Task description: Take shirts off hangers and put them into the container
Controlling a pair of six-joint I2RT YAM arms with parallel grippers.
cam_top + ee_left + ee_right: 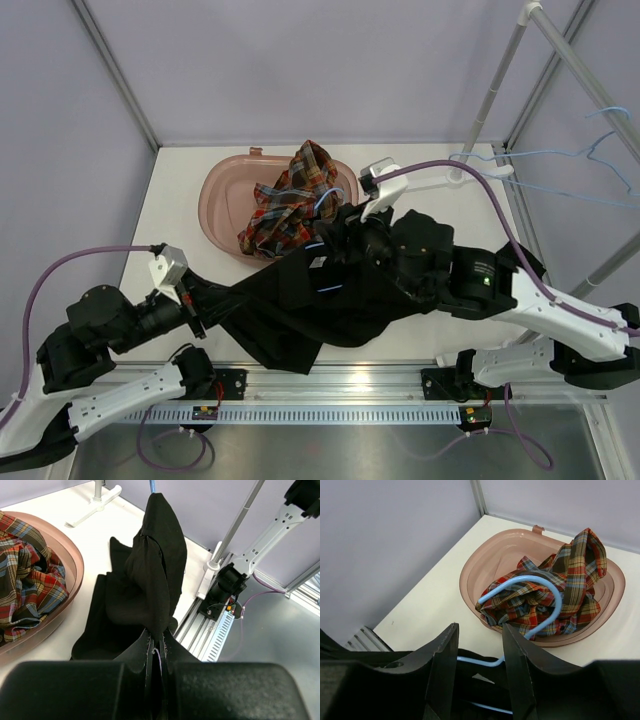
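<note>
Black soft shirt (300,310), pinched by the left gripper (156,652) near the front edge of the tabletop (400,352), seems anchored so the right gripper (480,642), parted around the light-blue wire hanger (555,600), can free it.

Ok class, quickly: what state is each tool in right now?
Left tool: shut on the black shirt.
Right tool: open, astride the wire of the blue hanger, not clamping it.

I log: white tabletop (175,210), evenly lit; pale lavender wall panels (300,60) around it; grey frame post (113,70), back left; white rack poles (500,85), right side; ribbed rail (330,412) along the near edge, probably aluminium.
</note>
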